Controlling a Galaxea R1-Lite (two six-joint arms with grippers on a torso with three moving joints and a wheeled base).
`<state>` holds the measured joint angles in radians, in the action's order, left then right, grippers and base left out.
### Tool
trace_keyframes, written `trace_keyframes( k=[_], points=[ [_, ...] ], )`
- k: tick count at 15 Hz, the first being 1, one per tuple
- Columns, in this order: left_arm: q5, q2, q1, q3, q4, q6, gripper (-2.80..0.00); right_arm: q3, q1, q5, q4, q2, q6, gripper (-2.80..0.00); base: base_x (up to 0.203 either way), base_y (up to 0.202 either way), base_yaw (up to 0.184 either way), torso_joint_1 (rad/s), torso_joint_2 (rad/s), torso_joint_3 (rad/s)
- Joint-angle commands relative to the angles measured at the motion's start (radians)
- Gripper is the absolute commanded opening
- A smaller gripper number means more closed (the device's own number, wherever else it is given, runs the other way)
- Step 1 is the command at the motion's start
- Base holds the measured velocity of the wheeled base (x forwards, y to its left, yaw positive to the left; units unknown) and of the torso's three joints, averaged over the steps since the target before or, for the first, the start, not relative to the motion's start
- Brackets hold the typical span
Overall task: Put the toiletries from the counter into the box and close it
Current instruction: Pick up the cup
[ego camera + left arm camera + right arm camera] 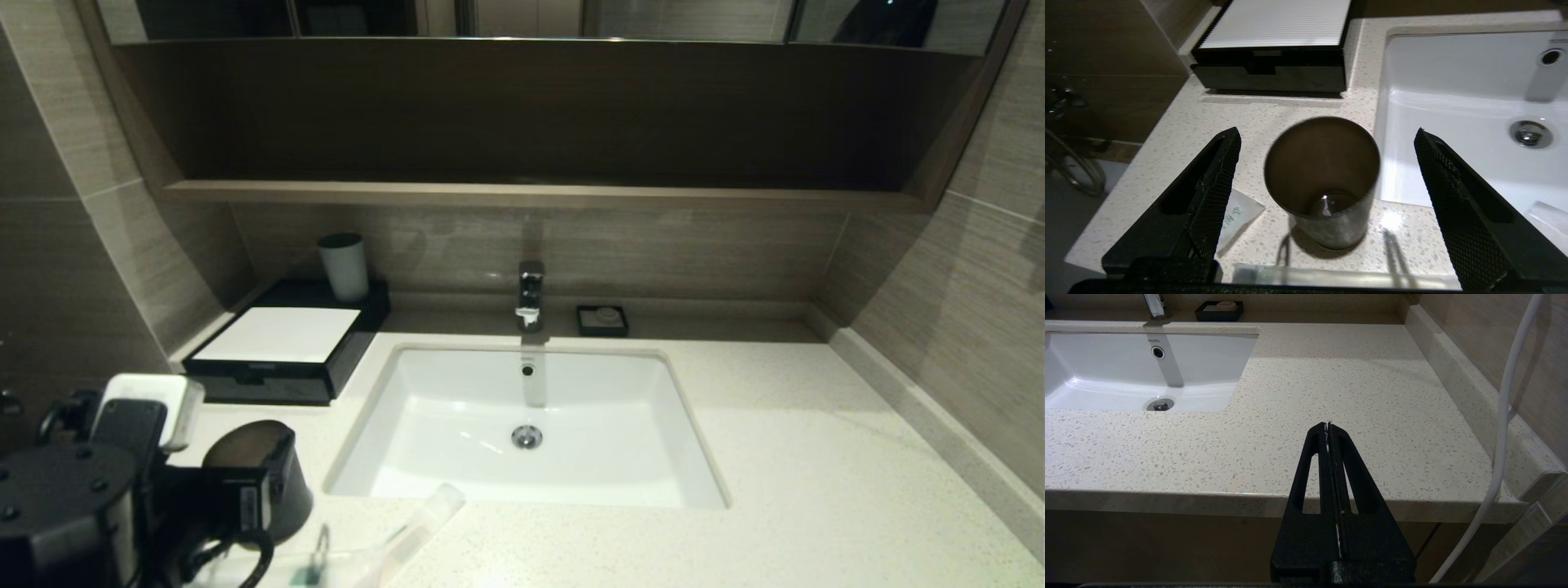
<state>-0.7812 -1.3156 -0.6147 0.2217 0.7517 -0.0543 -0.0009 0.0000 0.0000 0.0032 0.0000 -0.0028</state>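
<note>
Left pincer (1327,139), released, straddles the dark tumbler (1323,179) standing before the box (1274,53).

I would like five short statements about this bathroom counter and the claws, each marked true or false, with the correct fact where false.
1. The left claw is open, its fingers on either side of the dark brown tumbler. True.
2. The tumbler lies on its side. False: it stands upright on the counter.
3. The drawer of the box is pulled fully out. False: the front drawer sits in, at most slightly ajar.
4. The right claw is shut and holds nothing, near the counter's front edge. True.
5. A light grey cup stands in the sink. False: it stands on the back of the box.
</note>
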Motion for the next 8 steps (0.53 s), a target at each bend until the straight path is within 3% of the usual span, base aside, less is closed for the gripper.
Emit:
trace_keyframes(
  k=[1,4,6,8],
  points=[
    [0.000,0.013,0.063,0.128,-0.254,-0.009,0.00,0.000,0.000,0.000,0.000,0.000,0.000,-2.80,0.000,0.000,0.000,0.000,0.00,0.000],
    [0.067,0.013,0.153,0.406,-0.888,-0.122,0.00,0.001,0.000,0.000,0.000,-0.001,0.000,-2.80,0.000,0.000,0.000,0.000,0.00,0.000],
    [0.210,-0.003,0.178,0.615,-1.277,-0.248,0.00,0.001,0.000,0.000,0.000,-0.001,0.000,-2.80,0.000,0.000,0.000,0.000,0.00,0.000],
    [0.387,-0.043,0.216,0.764,-1.540,-0.324,0.00,0.001,0.000,0.000,0.000,-0.001,0.000,-2.80,0.000,0.000,0.000,0.000,0.00,0.000]
  ],
)
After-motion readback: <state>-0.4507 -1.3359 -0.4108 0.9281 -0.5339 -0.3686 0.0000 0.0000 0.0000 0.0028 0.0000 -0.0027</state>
